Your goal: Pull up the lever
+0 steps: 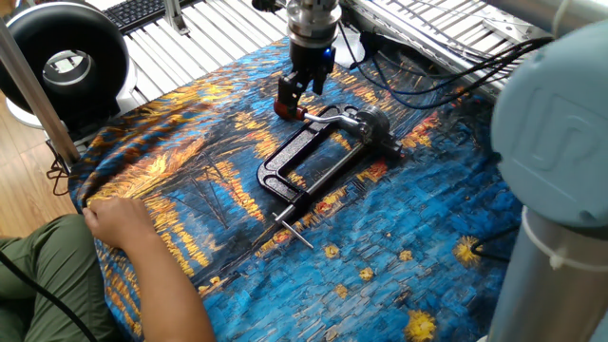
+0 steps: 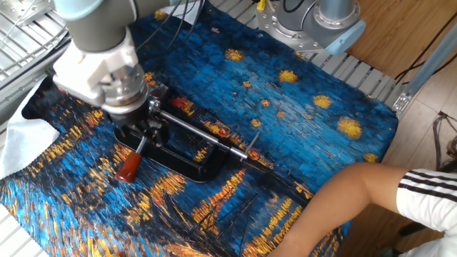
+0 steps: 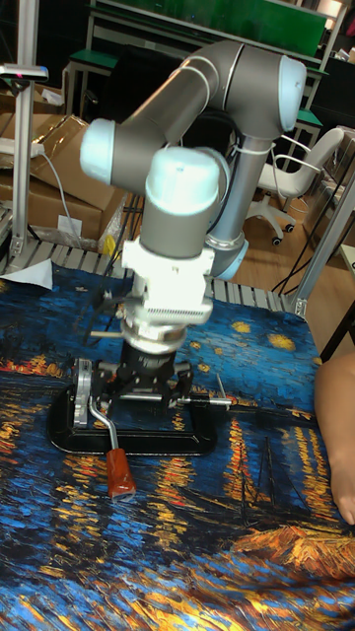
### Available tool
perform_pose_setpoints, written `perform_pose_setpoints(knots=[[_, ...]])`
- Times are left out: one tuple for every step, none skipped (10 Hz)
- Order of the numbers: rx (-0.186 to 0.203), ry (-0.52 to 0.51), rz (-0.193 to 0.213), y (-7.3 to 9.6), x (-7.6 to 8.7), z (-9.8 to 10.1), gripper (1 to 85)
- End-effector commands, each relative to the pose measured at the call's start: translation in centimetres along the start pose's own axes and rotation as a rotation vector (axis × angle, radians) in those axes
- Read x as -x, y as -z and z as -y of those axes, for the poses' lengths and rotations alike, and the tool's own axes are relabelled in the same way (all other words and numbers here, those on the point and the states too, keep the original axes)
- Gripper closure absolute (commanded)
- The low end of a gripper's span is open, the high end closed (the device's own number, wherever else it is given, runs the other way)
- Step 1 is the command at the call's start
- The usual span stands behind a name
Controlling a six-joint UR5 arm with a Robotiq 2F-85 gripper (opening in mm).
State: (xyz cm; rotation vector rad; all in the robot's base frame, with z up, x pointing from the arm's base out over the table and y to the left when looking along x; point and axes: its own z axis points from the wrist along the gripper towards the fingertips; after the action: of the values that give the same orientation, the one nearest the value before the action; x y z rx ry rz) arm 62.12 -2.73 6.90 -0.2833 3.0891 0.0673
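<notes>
The lever lies low on the painted cloth; its reddish-brown knob (image 1: 284, 106) (image 2: 128, 165) (image 3: 120, 474) points away from the clamp's grey head (image 1: 371, 127). The short silver arm (image 3: 99, 418) joins the knob to that head. My gripper (image 1: 300, 87) (image 2: 146, 128) (image 3: 150, 383) hangs just above the lever's arm beside the knob and looks open, with nothing seen held. In one fixed view a finger partly covers the knob. The black clamp frame (image 1: 302, 158) lies flat on the cloth.
The thin screw rod with a crossbar (image 1: 294, 229) sticks out of the clamp's near end. A person's hand (image 1: 118, 218) presses on the cloth edge, and an arm (image 2: 357, 191) lies at the other side. My own arm's base (image 2: 335, 16) stands at the table's far edge.
</notes>
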Motion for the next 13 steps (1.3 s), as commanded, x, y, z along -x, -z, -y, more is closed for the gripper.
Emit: perform_pose_setpoints(knots=[[-0.006, -0.009, -0.002, -2.6, 1.5, 1.1, 11.7], [-0.011, -0.007, 0.003, -3.4, 2.1, 1.3, 12.0], [-0.009, -0.009, 0.005, -4.0, 2.5, 1.1, 12.0], [-0.007, -0.009, 0.005, -4.3, 2.8, 1.0, 12.7], [-0.011, -0.009, 0.003, -4.6, 2.9, 1.0, 13.3], [-0.019, -0.007, 0.002, -5.0, 3.1, 1.2, 14.0], [-0.023, -0.007, -0.001, -5.3, 3.1, 1.3, 14.7], [-0.026, -0.008, -0.001, -5.6, 3.2, 1.4, 15.7], [-0.029, -0.014, -0.01, -5.7, 3.0, 1.4, 17.7], [-0.037, -0.021, -0.02, -5.7, 2.8, 1.7, 20.7], [-0.037, -0.022, -0.02, -5.8, 2.8, 1.7, 25.0], [-0.035, -0.025, -0.021, -5.9, 2.8, 1.6, 26.0], [-0.035, -0.024, -0.023, -6.0, 2.7, 1.6, 26.7]])
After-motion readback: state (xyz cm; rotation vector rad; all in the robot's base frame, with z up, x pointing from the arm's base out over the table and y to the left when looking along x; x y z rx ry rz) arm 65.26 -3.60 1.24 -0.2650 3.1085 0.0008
